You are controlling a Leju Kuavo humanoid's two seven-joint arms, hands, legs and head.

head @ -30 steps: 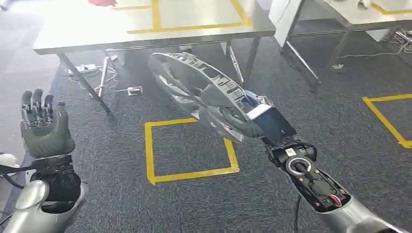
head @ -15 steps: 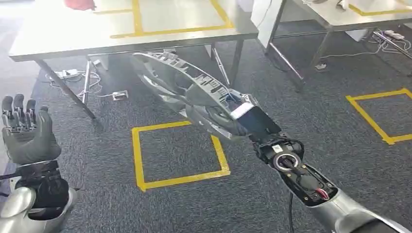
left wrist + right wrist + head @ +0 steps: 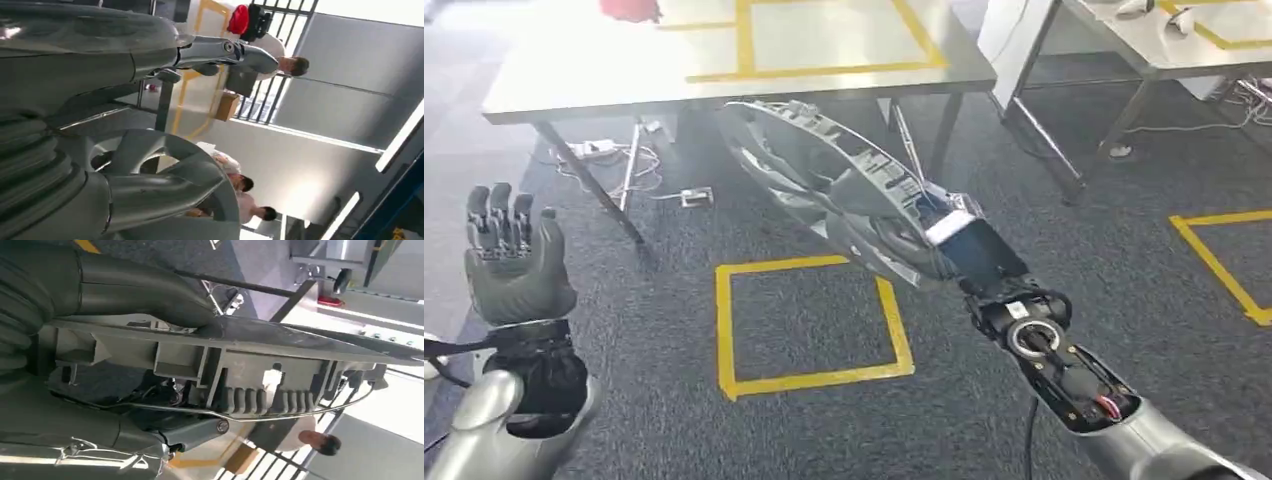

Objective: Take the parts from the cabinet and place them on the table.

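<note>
Dark carpet (image 3: pixel 674 330) with a yellow taped square (image 3: pixel 809 320) lay below. Nearest, the left robot hand (image 3: pixel 514 265) stood raised, fingers spread, holding nothing. The right robot hand (image 3: pixel 969 250) gripped the large grey part (image 3: pixel 834 185), held in the air short of the counter (image 3: pixel 574 70).

A pale metal table (image 3: pixel 574 80) stretched across the upper left of the head view, marked with a yellow tape rectangle (image 3: pixel 824 70), a red object (image 3: pixel 629 9) at its far edge. Below it lay dark grey carpet (image 3: pixel 674 420) bearing a yellow tape square (image 3: pixel 809 320) and, under the table, loose cables (image 3: pixel 614 155).
</note>
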